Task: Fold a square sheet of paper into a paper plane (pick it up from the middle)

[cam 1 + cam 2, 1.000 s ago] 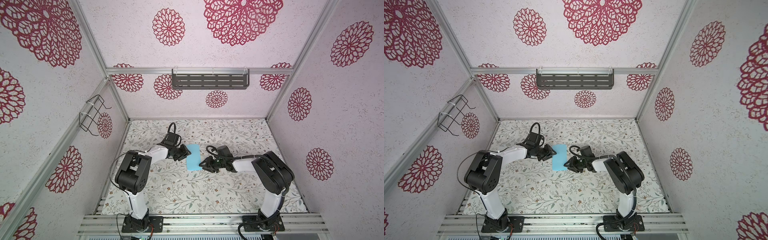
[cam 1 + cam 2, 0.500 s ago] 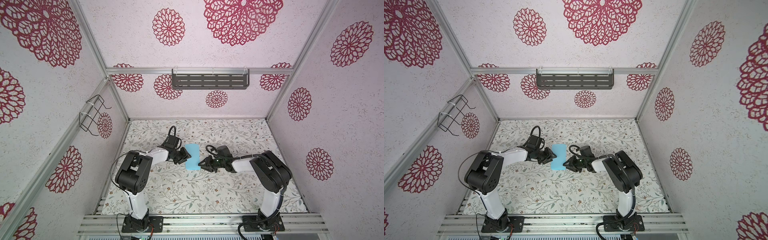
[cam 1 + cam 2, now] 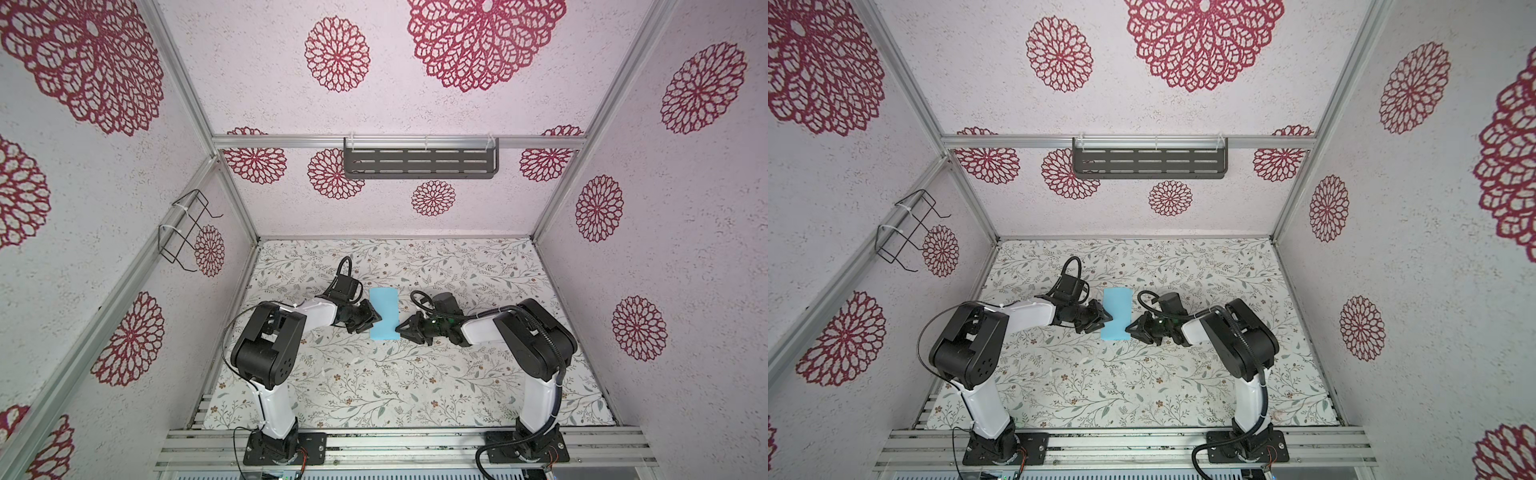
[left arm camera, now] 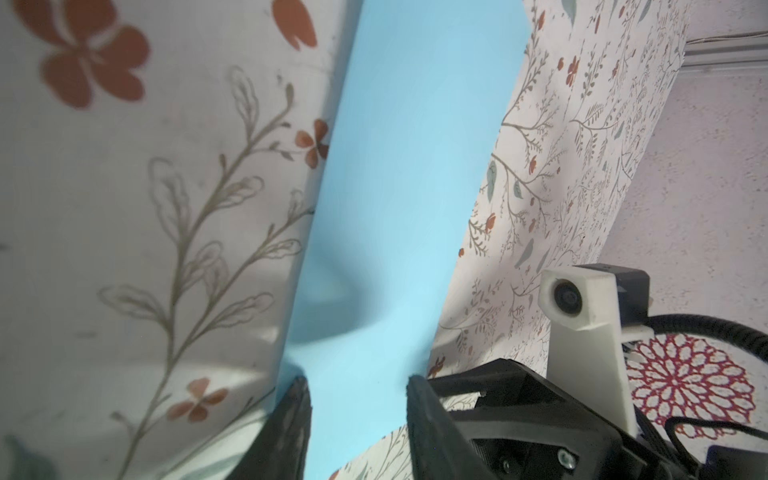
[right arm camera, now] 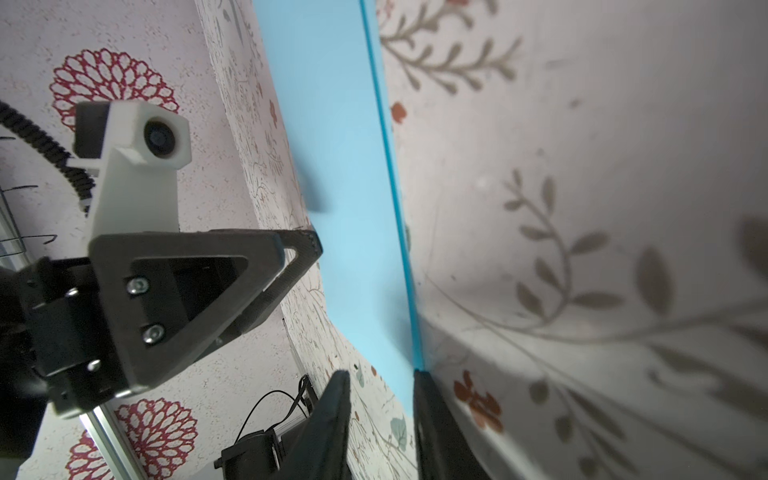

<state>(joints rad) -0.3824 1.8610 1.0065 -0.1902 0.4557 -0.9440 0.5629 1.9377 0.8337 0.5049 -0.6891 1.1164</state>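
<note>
The paper (image 3: 384, 312) lies flat mid-table (image 3: 457, 374) between the left gripper (image 3: 372, 322) and the right gripper (image 3: 403, 330), each touching a long edge with jaws parted.

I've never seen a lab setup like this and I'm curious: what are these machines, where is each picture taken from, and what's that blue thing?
A left arm and a right arm, both robots, are mounted at the near edge of a flower-patterned table. The two wide pictures come from one overhead camera pair; the two close-ups come from cameras on the arms' wrists. Between the arms lies a light-blue sheet of paper, looking like a narrow rectangle. The left tool and right tool stand open at its long edges. Nothing is held.
</note>
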